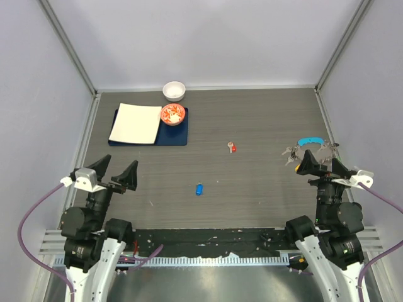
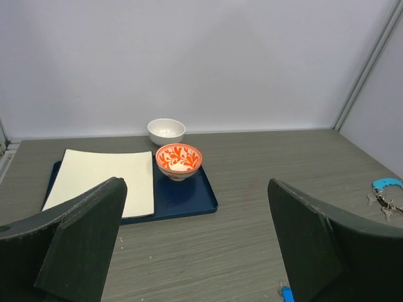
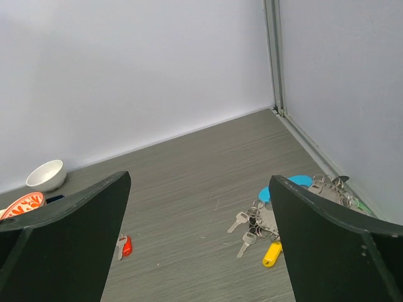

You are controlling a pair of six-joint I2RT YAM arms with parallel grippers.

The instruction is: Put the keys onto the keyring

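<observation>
Gaping empty, the left gripper (image 1: 117,171) and right gripper (image 1: 322,164) are well clear of the tiny red key (image 1: 232,148) and blue key (image 1: 199,189).

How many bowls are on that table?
2. A white bowl stands at the far edge near the wall; an orange-patterned bowl sits just in front of it, on the blue tray. None seems hidden.

Both arms folded over their bases, wrists level, pointing away.
Left gripper (image 1: 118,166) jaws spread wide, empty; right gripper (image 1: 322,163) the same.
</observation>
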